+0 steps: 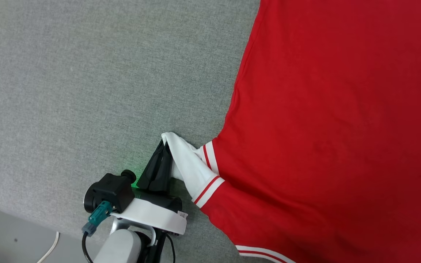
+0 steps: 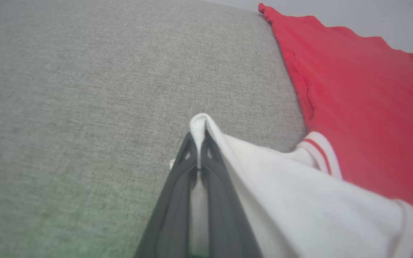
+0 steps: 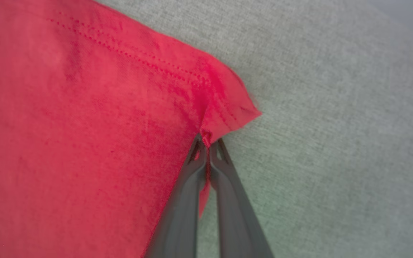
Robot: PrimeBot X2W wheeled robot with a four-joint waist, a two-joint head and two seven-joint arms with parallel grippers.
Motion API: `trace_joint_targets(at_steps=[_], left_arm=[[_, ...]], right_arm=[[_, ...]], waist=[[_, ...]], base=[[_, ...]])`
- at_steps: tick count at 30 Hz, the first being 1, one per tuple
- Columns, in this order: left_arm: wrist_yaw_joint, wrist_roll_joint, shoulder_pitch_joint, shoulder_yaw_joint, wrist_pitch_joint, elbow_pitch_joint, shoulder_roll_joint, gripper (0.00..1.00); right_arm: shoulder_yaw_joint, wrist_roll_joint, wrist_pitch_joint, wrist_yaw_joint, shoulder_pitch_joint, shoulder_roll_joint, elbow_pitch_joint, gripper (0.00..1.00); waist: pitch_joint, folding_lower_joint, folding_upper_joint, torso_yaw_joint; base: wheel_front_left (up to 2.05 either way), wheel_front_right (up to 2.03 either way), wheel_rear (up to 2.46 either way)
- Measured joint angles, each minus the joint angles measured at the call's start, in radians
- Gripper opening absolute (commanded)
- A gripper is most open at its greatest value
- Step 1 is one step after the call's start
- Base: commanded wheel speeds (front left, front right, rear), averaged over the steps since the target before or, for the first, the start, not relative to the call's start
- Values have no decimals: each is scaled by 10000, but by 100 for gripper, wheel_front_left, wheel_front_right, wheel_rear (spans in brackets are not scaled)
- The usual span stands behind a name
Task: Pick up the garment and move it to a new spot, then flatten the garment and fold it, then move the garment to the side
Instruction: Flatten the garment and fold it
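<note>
Two pinches hold the garment (image 1: 323, 109), cropped rightward, on grey upholstery (image 1: 86, 91): left gripper (image 1: 165, 144) grips white sleeve (image 1: 186, 164), right gripper (image 3: 209, 141) a hem corner (image 3: 228, 104).

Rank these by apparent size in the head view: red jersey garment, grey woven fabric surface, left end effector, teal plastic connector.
1. Red jersey garment and grey woven fabric surface: too close to rank; both cropped.
2. Left end effector, dark fingers.
3. Teal plastic connector.

No text, number or brand is legible on the garment (image 1: 323, 109) or elsewhere.
</note>
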Motion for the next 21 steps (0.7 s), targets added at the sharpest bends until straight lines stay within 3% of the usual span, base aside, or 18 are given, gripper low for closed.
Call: trace_joint_targets(at_steps=[11, 21], left_arm=[[-130, 278, 543, 554, 12, 288, -79, 0], [8, 297, 1540, 848, 56, 430, 236, 0]], right_arm=[[688, 652, -2318, 0, 455, 142, -182, 0], [1083, 1958, -3839, 0, 2750, -713, -1110, 0]], waist=[[-1161, 1, 0, -388], [-2807, 1, 0, -1087]], base=[[0, 0, 0], [0, 0, 0]])
